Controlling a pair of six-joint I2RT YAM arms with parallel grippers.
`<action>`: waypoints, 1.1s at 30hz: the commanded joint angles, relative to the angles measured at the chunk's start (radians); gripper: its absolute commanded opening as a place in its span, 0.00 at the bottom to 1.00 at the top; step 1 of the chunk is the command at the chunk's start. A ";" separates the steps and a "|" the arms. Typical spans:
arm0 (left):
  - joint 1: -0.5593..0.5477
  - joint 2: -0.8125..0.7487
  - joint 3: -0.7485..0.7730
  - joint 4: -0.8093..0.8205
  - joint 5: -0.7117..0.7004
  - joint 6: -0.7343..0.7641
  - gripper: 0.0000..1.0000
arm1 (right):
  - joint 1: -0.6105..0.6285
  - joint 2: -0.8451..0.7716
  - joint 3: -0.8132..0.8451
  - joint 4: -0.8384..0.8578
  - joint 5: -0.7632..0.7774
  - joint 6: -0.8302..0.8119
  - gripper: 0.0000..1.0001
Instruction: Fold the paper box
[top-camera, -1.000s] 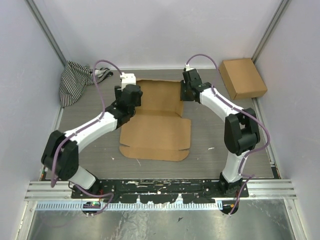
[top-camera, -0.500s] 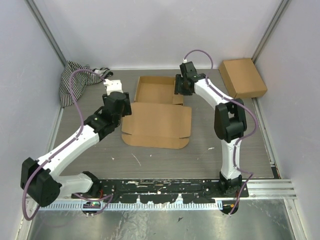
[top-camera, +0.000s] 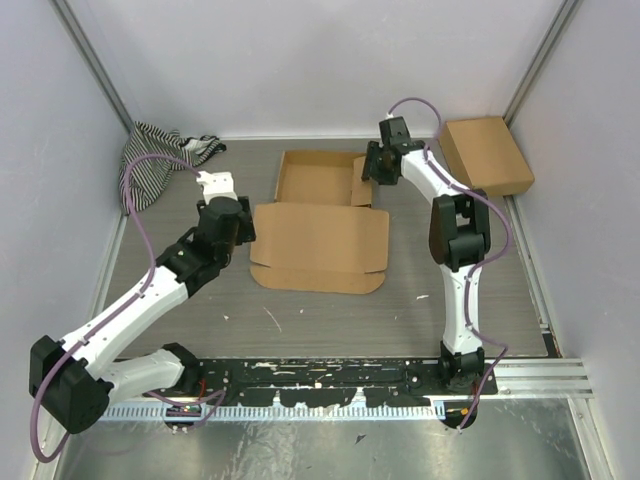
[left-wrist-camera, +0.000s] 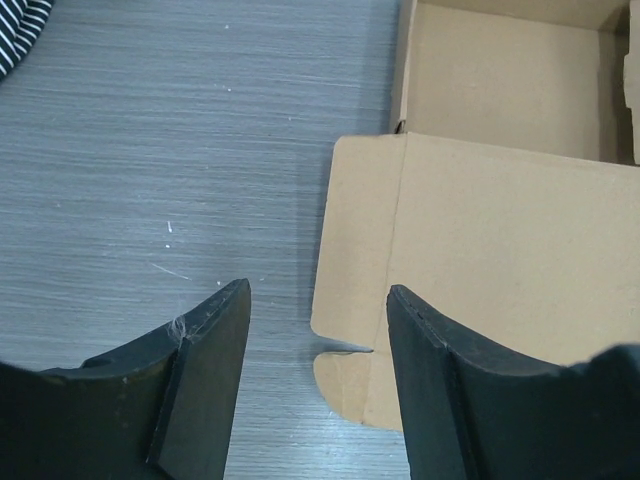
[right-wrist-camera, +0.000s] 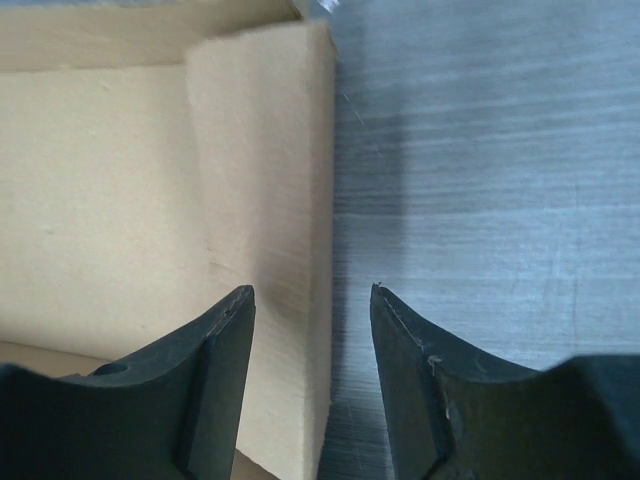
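Paper box (top-camera: 320, 240) half-formed, lid flat | both jaws apart, empty | striped cloth (top-camera: 150, 160) far-left | spare box (top-camera: 485, 155) far-right

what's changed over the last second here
The left arm drew back from the box, and the right one came down over it. The left gripper pulled left and toward the near edge, and the right gripper moved farther back. Both jaws are open and grip nothing; the right ones straddle the box's right wall. The box shifted slightly right. The cloth and small box stayed put.
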 joint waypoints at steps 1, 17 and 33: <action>0.002 -0.009 -0.020 0.018 0.027 -0.009 0.63 | 0.013 0.027 0.117 0.012 -0.062 -0.010 0.54; 0.001 0.011 -0.050 0.053 0.108 -0.028 0.59 | 0.054 0.084 0.146 -0.132 0.205 -0.036 0.10; 0.002 0.044 -0.014 0.040 0.187 -0.034 0.46 | 0.110 0.121 0.121 -0.287 0.584 -0.044 0.01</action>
